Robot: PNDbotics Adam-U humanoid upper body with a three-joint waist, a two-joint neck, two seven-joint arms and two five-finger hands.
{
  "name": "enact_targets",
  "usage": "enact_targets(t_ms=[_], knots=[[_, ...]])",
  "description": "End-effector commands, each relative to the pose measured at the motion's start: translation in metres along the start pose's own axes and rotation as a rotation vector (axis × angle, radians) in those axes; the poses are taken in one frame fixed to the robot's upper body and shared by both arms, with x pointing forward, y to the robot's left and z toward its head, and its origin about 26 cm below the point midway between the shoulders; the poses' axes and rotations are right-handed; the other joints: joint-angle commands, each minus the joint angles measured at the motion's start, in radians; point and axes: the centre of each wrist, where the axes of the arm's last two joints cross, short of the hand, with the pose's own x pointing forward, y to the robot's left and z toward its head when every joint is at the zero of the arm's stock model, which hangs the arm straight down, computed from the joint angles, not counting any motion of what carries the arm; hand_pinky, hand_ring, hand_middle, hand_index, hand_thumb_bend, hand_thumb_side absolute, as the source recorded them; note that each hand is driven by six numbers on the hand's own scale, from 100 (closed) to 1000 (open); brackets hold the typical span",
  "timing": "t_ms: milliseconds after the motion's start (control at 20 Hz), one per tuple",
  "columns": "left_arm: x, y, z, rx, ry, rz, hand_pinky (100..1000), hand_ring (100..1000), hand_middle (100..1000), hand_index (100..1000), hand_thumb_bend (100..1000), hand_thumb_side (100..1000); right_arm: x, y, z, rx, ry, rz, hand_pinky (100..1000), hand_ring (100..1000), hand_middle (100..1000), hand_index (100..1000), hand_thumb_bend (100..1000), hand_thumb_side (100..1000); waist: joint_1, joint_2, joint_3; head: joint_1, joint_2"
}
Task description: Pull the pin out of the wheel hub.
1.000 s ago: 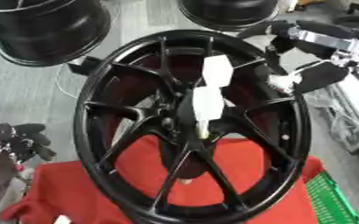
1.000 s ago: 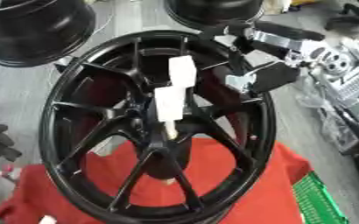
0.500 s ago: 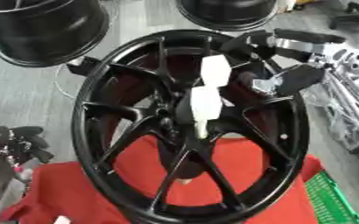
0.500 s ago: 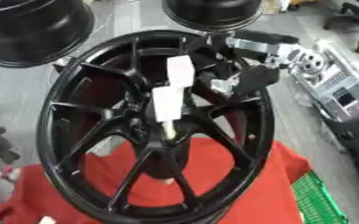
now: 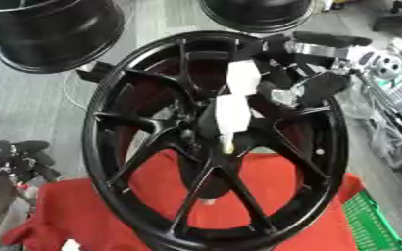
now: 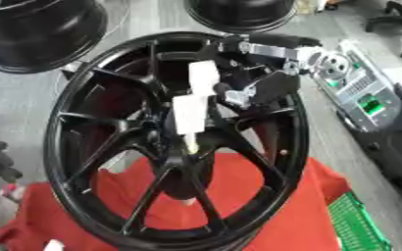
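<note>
No writing is readable; the white pin (image 5: 233, 112) stands in the black wheel hub (image 5: 214, 142) on red cloth (image 5: 264, 196), right hand (image 6: 254, 91) open-fingered beside it, left hand (image 5: 20, 157) curled low-left.

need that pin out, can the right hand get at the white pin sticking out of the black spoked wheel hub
Probably yes: the right hand hangs just beside the white pin, which stands clear of the black spoked wheel hub, with nothing between them.
</note>
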Motion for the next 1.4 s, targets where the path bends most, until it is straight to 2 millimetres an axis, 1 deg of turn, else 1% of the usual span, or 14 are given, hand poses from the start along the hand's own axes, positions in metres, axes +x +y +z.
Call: enact_targets(t_ms=[50,200,650,700,1050,1150,1200,1250,1300,1400], knots=[[0.004,0.000,-0.001,-0.010,-0.012,-0.007,640,466,541,765,138,962,0.005,-0.010,0.001,-0.010,-0.001,0.034,359,386,890,944,100,411,-0.004,-0.022,0.001,-0.004,0.001],[0.004,0.000,-0.001,-0.012,-0.010,-0.007,641,466,541,765,138,962,0.006,-0.009,-0.002,-0.001,-0.002,0.037,357,384,887,943,100,429,-0.007,-0.023,0.004,-0.003,0.003],[0.004,0.000,-0.001,-0.014,-0.009,-0.006,641,466,541,765,138,962,0.007,-0.009,-0.004,0.011,0.002,0.047,356,384,887,943,100,426,-0.008,-0.025,0.008,-0.003,0.004],[0.004,0.000,-0.002,-0.014,-0.010,-0.006,641,465,541,765,139,961,0.006,-0.008,-0.004,0.015,0.009,0.047,342,372,854,915,100,435,-0.010,-0.024,0.010,-0.003,0.004],[0.005,0.001,-0.003,-0.018,-0.015,-0.005,641,464,542,765,139,960,-0.006,-0.005,-0.003,0.042,0.080,0.068,330,361,820,893,100,456,-0.013,-0.023,0.019,-0.004,0.003],[0.005,0.001,-0.003,-0.019,-0.016,-0.005,641,464,542,765,139,960,-0.007,-0.005,-0.002,0.043,0.089,0.072,313,349,781,863,100,419,-0.013,-0.023,0.019,-0.004,0.003],[0.005,0.001,-0.003,-0.020,-0.016,-0.005,641,464,542,765,139,959,-0.008,-0.005,-0.002,0.042,0.090,0.075,303,342,755,837,100,371,-0.012,-0.023,0.020,-0.004,0.003],[0.005,0.001,-0.003,-0.020,-0.016,-0.005,641,464,542,765,139,959,-0.008,-0.005,-0.002,0.038,0.090,0.076,297,338,740,822,100,347,-0.012,-0.023,0.020,-0.004,0.004],[0.005,0.001,-0.004,-0.020,-0.017,-0.004,641,464,542,765,139,959,-0.009,-0.005,-0.002,0.033,0.088,0.077,282,328,702,785,100,282,-0.012,-0.023,0.020,-0.003,0.004],[0.006,0.001,-0.004,-0.022,-0.018,-0.004,641,464,543,765,138,959,-0.009,-0.005,-0.002,0.021,0.082,0.078,269,320,666,749,100,212,-0.012,-0.024,0.021,-0.003,0.004]])
